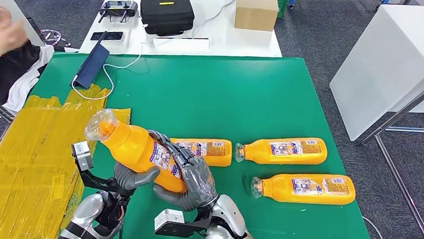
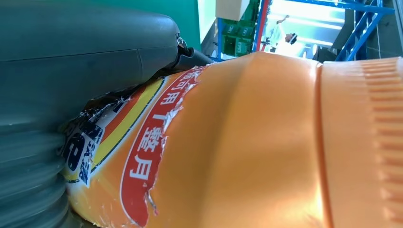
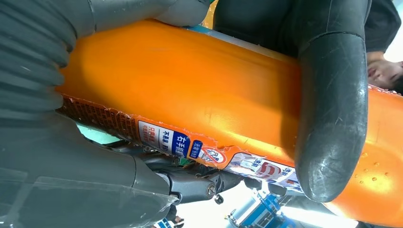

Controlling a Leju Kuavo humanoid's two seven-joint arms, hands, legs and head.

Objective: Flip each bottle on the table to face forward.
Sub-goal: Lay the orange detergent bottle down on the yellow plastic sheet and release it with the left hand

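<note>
Held bottle: an orange bottle [image 1: 134, 148] was raised above the green mat [image 1: 211, 92] at about 7 o'clock of the mat, tilted, cap end toward 10 o'clock; its label was torn.
Left hand: the left hand [image 1: 133, 176] cupped the bottle from beneath, thumb and fingers curled against its lower side.
Right hand: the right hand [image 1: 193, 176] wrapped over the bottle's base end, fingers [image 1: 170, 149] laid across the label, closed on the bottle.
Bottle beside hands: a second bottle [image 1: 211, 151] lay flat at 3 o'clock of the held bottle, partly hidden by the right hand.
Remaining bottles: a third bottle [image 1: 285, 149] and a fourth bottle [image 1: 307, 188] lay flat toward 4 o'clock of the mat, caps pointing to 9 o'clock, close together but apart.
Yellow sheet: a yellow sheet [image 1: 27, 153] covered the mat's 8 o'clock edge.
Person: a person's hand [image 1: 3, 32] was at 10 o'clock.
</note>
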